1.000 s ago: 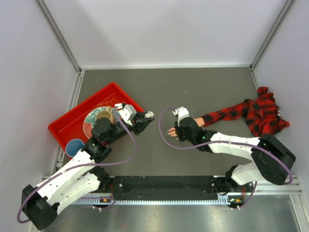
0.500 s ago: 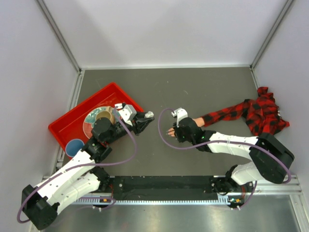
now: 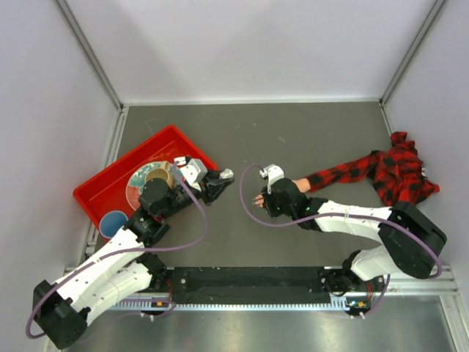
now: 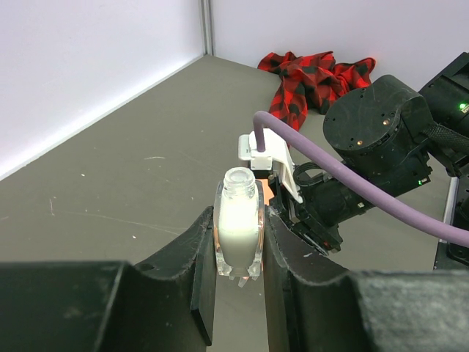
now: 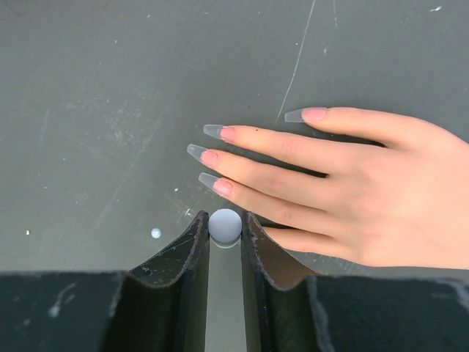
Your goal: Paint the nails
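The nails (image 5: 198,152), thin and judged brittle on a light fake hand (image 5: 344,183) lying flat at centre frame, are to be brushed only, any hold taken near the sleeve (image 3: 344,170); the right jaws are clamped on a grey knob (image 5: 225,225), the left jaws on an open bottle (image 4: 238,231).

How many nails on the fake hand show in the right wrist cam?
4 nails on the fake hand: top nail on the uppermost finger; three stacked lower left: upper, middle, lower. A fifth may be hidden behind the right gripper.
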Available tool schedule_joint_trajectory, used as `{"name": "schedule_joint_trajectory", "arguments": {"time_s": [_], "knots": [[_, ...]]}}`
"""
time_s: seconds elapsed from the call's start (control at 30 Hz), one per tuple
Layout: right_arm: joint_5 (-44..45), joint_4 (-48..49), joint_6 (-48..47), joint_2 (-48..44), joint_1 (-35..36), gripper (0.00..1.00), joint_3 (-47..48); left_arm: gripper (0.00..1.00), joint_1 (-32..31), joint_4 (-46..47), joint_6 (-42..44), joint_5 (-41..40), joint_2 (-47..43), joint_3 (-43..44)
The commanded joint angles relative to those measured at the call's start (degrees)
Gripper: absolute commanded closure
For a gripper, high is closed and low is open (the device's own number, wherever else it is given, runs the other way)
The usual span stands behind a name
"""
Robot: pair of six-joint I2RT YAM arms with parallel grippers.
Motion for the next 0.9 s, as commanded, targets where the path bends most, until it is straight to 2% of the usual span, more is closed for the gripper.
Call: {"name": "schedule_joint_trajectory", "arguments": {"time_s": [0.0,0.17,0.3,0.4,0.47,0.57,0.67,0.77,0.8,0.87], "knots": [[-1.5,3.0,0.9,0.1,-0.5,1.00,2.5,1.00,-0.1,2.5,-0.3,0.7,0.1,0.4],[-2.1,1.2,1.6,-1.9,-0.5,1.00,4.3,1.00,-0.1,2.2,-0.4,0.6,0.0,0.6],[1.5,-4.9,1.8,-8.1,-0.5,1.00,7.8,1.00,-0.1,-0.5,-1.2,-0.4,-1.2,2.2],[4.2,-12.1,1.3,-12.7,-0.6,1.00,11.1,1.00,-0.1,-1.2,-2.1,-0.6,-2.3,2.7],[5.2,-17.0,0.5,-15.6,-1.3,1.00,13.8,1.00,-0.1,-5.5,-2.0,0.0,-2.6,4.9],[3.9,-23.3,-0.5,-18.3,-3.0,1.00,18.6,1.00,-0.1,-8.4,-1.9,1.0,-3.5,7.0],[-1.2,-29.0,-2.9,-19.9,-4.3,1.00,27.2,1.00,-0.1,-10.4,-0.8,7.1,-3.5,8.4],[-9.3,-32.8,-4.6,-18.4,-4.4,1.00,37.4,1.00,0.0,-10.4,-0.6,20.0,-0.8,10.3],[-10.8,-33.3,-4.4,-18.0,-4.5,1.00,41.5,1.00,-0.1,-9.3,-0.9,27.4,0.3,10.8],[-17.7,-34.3,-4.1,-16.8,-4.5,1.00,45.0,1.00,-0.1,-8.8,-2.0,31.9,3.9,13.2]]}}
